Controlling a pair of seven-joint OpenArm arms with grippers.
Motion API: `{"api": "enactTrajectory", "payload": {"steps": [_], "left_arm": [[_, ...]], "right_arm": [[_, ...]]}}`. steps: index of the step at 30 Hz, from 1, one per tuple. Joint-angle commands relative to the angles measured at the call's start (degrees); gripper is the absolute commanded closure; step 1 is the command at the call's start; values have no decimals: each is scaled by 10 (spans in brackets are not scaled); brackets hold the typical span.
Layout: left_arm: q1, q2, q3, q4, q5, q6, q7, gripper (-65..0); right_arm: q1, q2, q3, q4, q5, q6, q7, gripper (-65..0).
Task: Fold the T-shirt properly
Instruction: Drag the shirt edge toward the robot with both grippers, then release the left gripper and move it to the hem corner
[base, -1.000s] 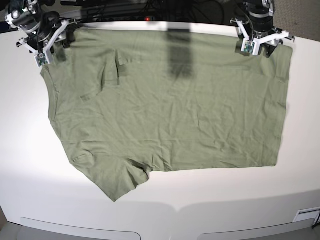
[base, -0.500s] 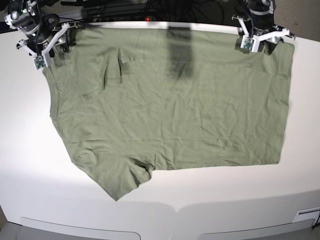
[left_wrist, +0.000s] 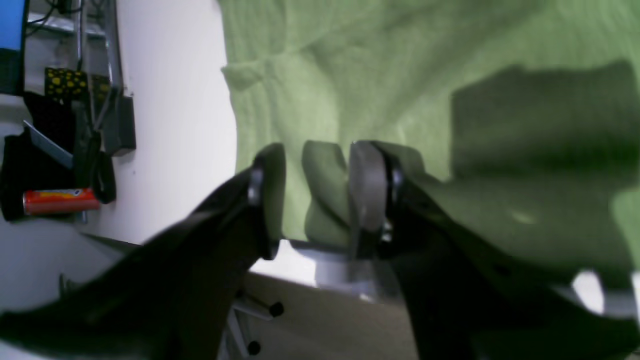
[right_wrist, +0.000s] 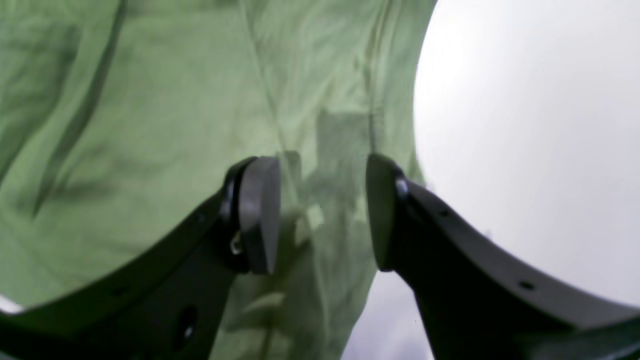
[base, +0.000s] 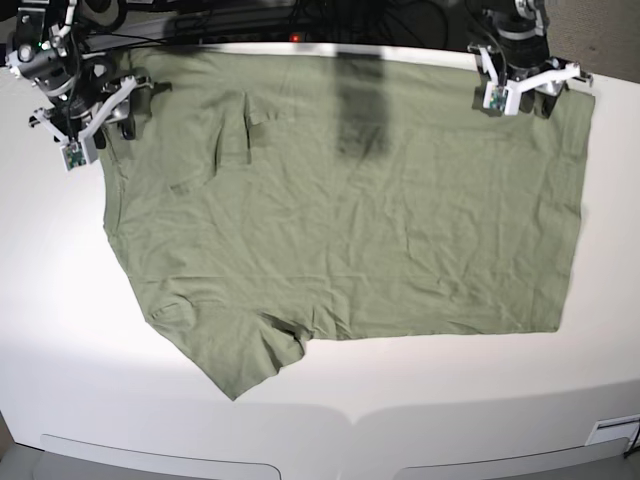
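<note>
The T-shirt (base: 340, 200) lies spread flat and wrinkled on the white table (base: 320, 410), with one sleeve at the near left. My left gripper (base: 520, 92) hovers over the shirt's far right corner. In the left wrist view its jaws (left_wrist: 317, 150) stand apart over the green cloth (left_wrist: 350, 60) at the table's far edge, with a dark fold or shadow between them. My right gripper (base: 98, 125) is at the shirt's far left edge. Its jaws (right_wrist: 320, 165) are open above the cloth (right_wrist: 150, 100), and one finger (right_wrist: 382, 210) stands at the cloth's border.
A dark shadow band (base: 360, 110) crosses the shirt's far middle. Cables and black gear (base: 300, 15) sit behind the table's far edge. A red cylinder (left_wrist: 55, 200) and black items hang beyond that edge in the left wrist view.
The shirt's far edge has shifted back and its right corner outward. My right gripper has moved out and nearer along the left edge. The left gripper has edged nearer and right.
</note>
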Motion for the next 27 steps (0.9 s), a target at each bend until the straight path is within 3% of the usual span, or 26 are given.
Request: {"api": "enactTrajectory", "payload": {"steps": [1, 12, 24, 27], "left_arm": [[-5, -4, 0, 5, -3, -2, 6, -219], [-12, -4, 0, 14, 45, -2, 85, -219], [-17, -6, 0, 168, 47, -2, 79, -219], [-42, -13, -2, 172, 29, -16, 65, -219]], "right_arm": [[4, 2, 4, 11, 5, 0, 12, -280], [8, -10, 4, 13, 5, 3, 12, -280], [30, -11, 4, 14, 22, 3, 16, -280], [39, -17, 4, 13, 31, 4, 46, -280]]}}
